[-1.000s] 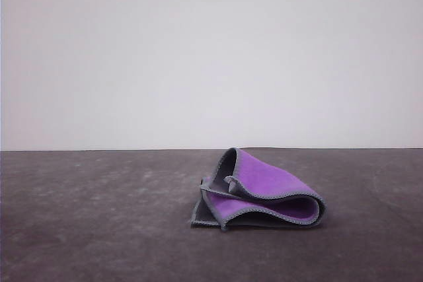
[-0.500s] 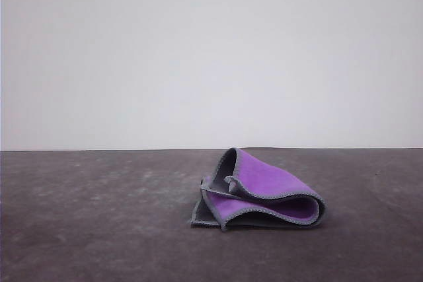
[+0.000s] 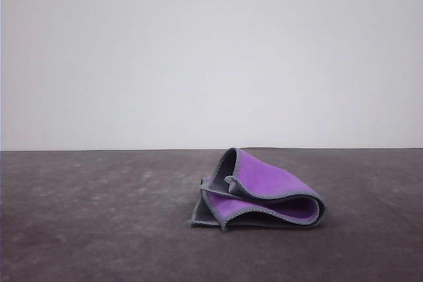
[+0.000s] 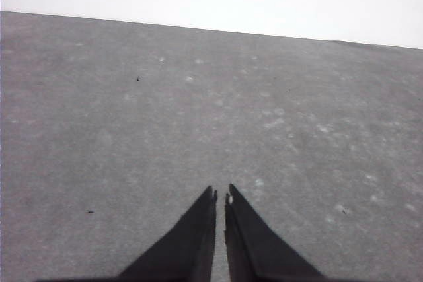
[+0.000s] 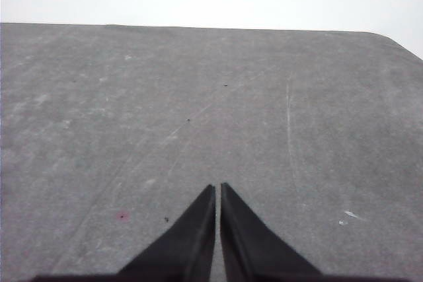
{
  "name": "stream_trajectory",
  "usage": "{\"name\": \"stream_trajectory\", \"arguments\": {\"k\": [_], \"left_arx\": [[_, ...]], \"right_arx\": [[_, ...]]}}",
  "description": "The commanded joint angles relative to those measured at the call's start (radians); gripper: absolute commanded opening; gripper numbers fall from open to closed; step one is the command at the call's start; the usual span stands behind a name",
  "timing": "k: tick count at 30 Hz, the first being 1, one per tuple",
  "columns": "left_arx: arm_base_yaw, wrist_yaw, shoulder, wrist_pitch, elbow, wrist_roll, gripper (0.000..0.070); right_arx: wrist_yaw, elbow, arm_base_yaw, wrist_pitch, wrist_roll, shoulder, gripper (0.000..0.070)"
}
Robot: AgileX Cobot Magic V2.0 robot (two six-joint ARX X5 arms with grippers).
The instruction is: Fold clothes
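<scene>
- The cloth (image 3: pixel 259 193) lies on the dark grey table (image 3: pixel 99 229), a little right of centre in the front view, near the table's far edge.
- It is loosely folded over itself, not flat: the bright purple face shows on the upper flap and inside the open fold, while the charcoal grey face shows at the raised back edge and at the lower left corner.
- Light grey stitched edging runs along the curling edges; the right end forms a rounded loop that stands open.
- A white wall (image 3: pixel 211 57) rises behind the table.
- The left hand (image 4: pixel 221 196) is clenched, its two dark fingers nearly meeting at the tips with only a thin slit between them; it grasps nothing and hangs over bare table surface.
- The right hand (image 5: pixel 218 189) is likewise clenched and grasps nothing, with its fingertips almost touching above bare, lightly scuffed table surface.
</scene>
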Motion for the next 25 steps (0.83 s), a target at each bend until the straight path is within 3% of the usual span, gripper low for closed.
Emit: {"name": "stream_trajectory", "arguments": {"k": [1, 25], "left_arx": [[0.001, 0.0, 0.0, -0.008, -0.019, -0.004, 0.0011], [0.001, 0.0, 0.0, -0.008, -0.019, -0.004, 0.0011]], "right_arx": [[0.002, -0.005, -0.001, 0.013, 0.011, -0.002, 0.0007], [0.002, -0.005, -0.001, 0.013, 0.011, -0.002, 0.0007]]}}
